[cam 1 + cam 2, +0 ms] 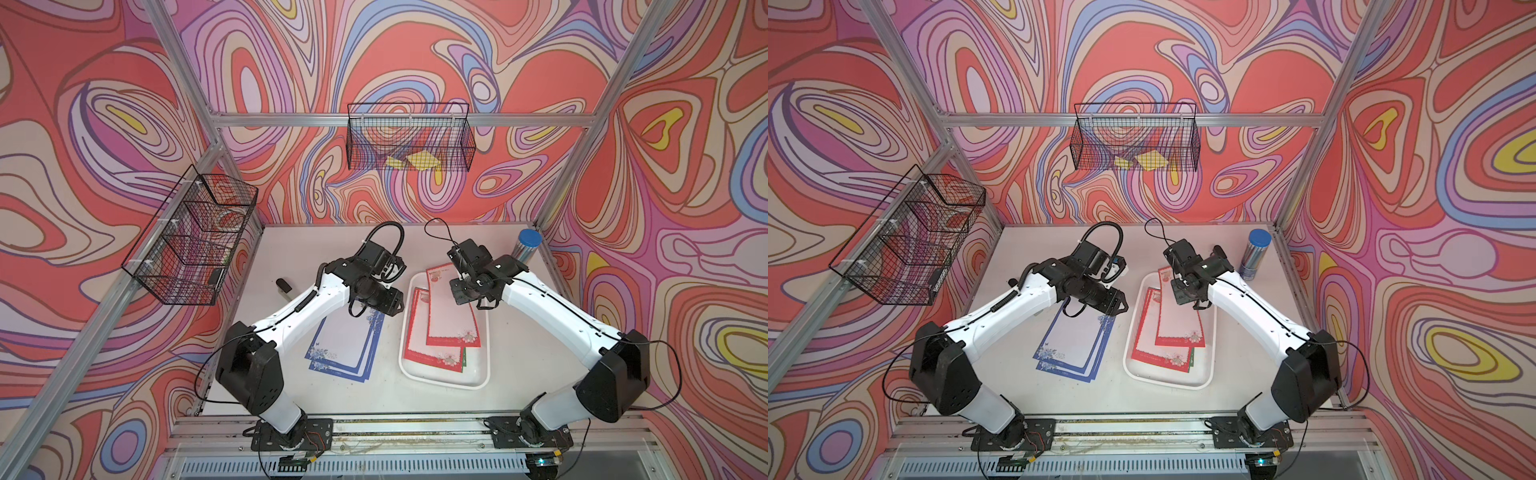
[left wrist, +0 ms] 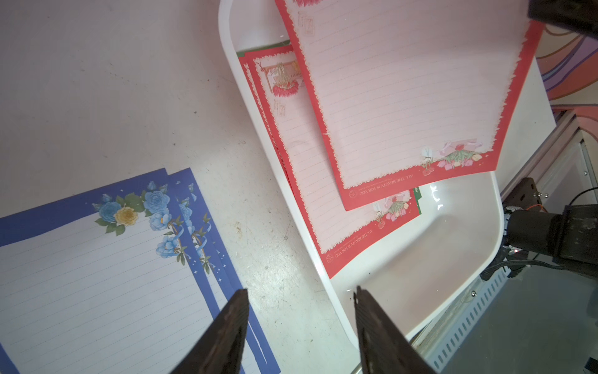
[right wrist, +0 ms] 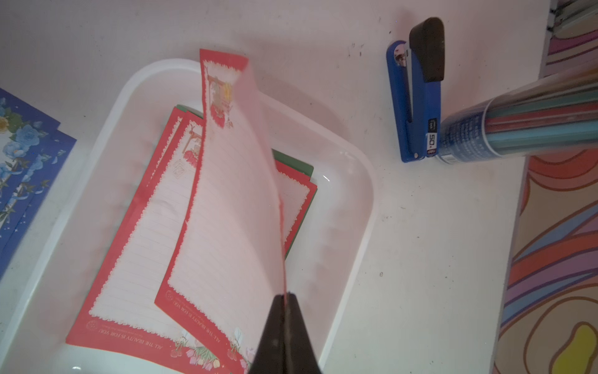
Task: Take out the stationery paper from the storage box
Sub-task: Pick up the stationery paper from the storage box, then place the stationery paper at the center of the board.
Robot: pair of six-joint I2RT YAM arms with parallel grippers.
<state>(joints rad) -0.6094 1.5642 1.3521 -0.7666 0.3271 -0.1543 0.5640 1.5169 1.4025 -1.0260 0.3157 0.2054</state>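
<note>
Right wrist view gives me the clearest read: my right hand is clenched on the edge of one red-bordered sheet of stationery paper, lifted and curling above the storage box. More red-bordered sheets and a green-edged sheet lie flat in the box. My left hand hangs released, spread and grasping nothing, over the counter between the box and the blue-bordered sheets, which lie on the counter just beside the box. A blue stapler lies on the counter nearby.
</note>
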